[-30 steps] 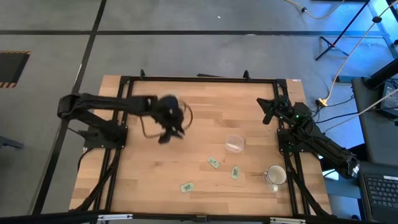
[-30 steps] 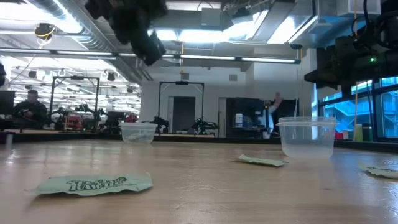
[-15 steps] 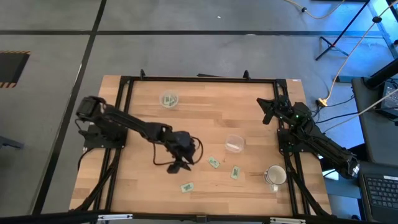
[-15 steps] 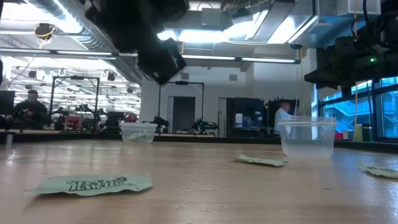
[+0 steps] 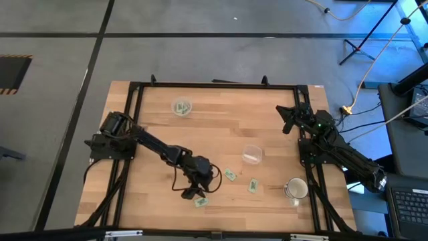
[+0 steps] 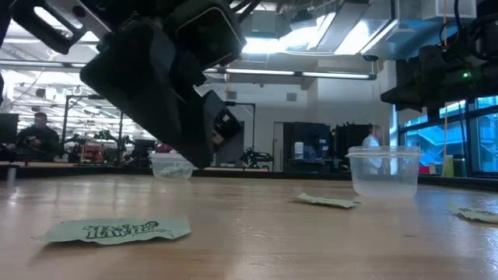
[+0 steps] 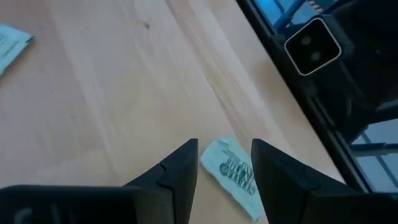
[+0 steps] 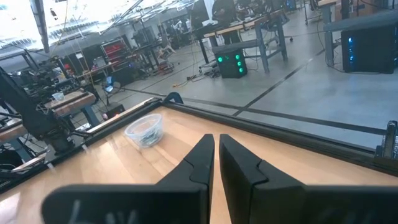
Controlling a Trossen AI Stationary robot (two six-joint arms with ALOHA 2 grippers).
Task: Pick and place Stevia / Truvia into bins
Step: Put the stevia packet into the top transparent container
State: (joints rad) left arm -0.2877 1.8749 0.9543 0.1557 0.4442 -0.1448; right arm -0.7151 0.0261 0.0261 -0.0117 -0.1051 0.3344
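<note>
Three green Stevia packets lie flat on the wood: one near the table's front edge (image 5: 200, 201) (image 6: 117, 229), one mid-table (image 5: 231, 175) and one beside it (image 5: 253, 185). My left gripper (image 5: 194, 192) (image 7: 225, 149) hovers open just above the front packet (image 7: 233, 177), a finger on either side of its end, touching nothing. One clear cup (image 5: 181, 107) at the far left holds green packets. The other clear cup (image 5: 252, 154) (image 6: 385, 171) stands mid-table. My right gripper (image 5: 287, 122) (image 8: 215, 155) waits shut at the table's right edge.
A white mug (image 5: 296, 189) stands near the right front corner, close to the packet beside it. A black frame (image 5: 214, 85) rims the table, with a camera block (image 7: 314, 46) on its near rail. People and workbenches show in the room behind.
My left gripper has swung from over the far-left cup toward the table's near edge and rightward, coming down low over the front packet. The packets and both cups have stayed in place.
</note>
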